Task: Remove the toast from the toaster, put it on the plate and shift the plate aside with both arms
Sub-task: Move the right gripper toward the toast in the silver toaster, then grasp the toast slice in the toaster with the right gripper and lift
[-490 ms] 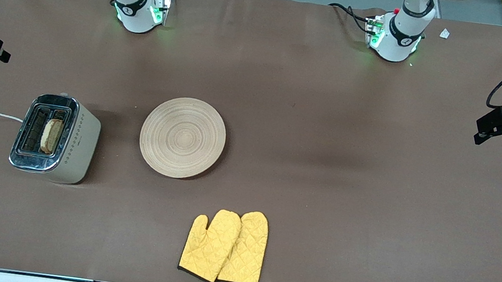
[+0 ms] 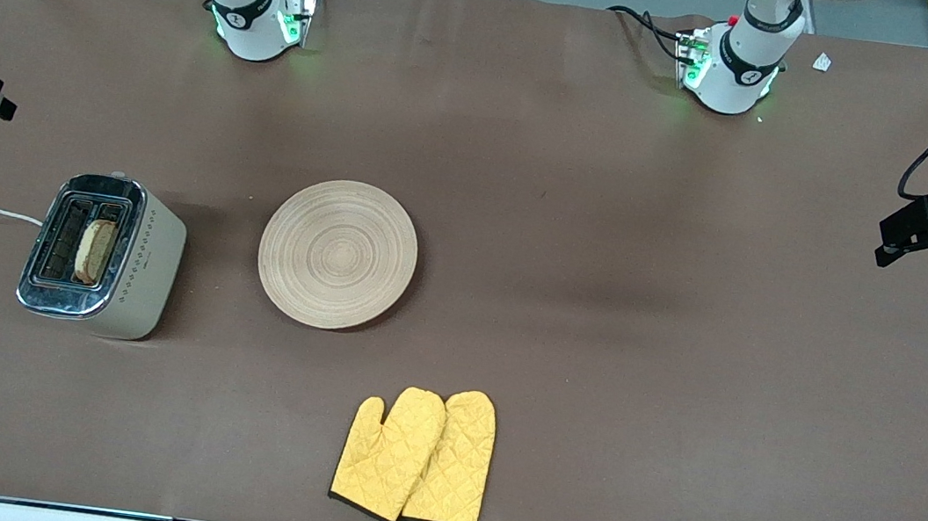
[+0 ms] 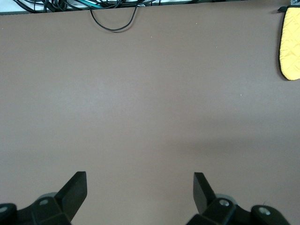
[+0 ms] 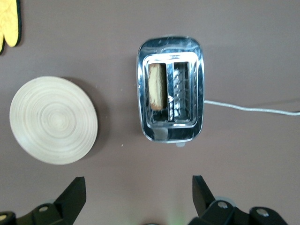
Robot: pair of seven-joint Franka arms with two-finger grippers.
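The right gripper point(image 4: 139, 194), fingers spread, hangs above the chrome-topped toaster point(image 4: 170, 89) holding the speckled toast point(image 4: 156, 86), the ring-grooved wooden plate point(image 4: 53, 120) beside it. The left gripper point(image 3: 139, 192) is spread over bare brown cloth point(image 3: 140, 93).

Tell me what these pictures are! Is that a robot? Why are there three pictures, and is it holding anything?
Yes, two white robot arms stand at a brown table. One picture looks down from a high camera facing them. The other two come from small cameras on the arms' wrists, so you see black fingers at the edge of each.

On the table is a shiny toaster with a slice of toast standing in one slot. Beside it lies a round wooden plate, with nothing on it. A pair of yellow oven mitts lies nearer the high camera.

Nothing is held. The right gripper is open above the toaster and plate. The left gripper is open above bare table at its own end.
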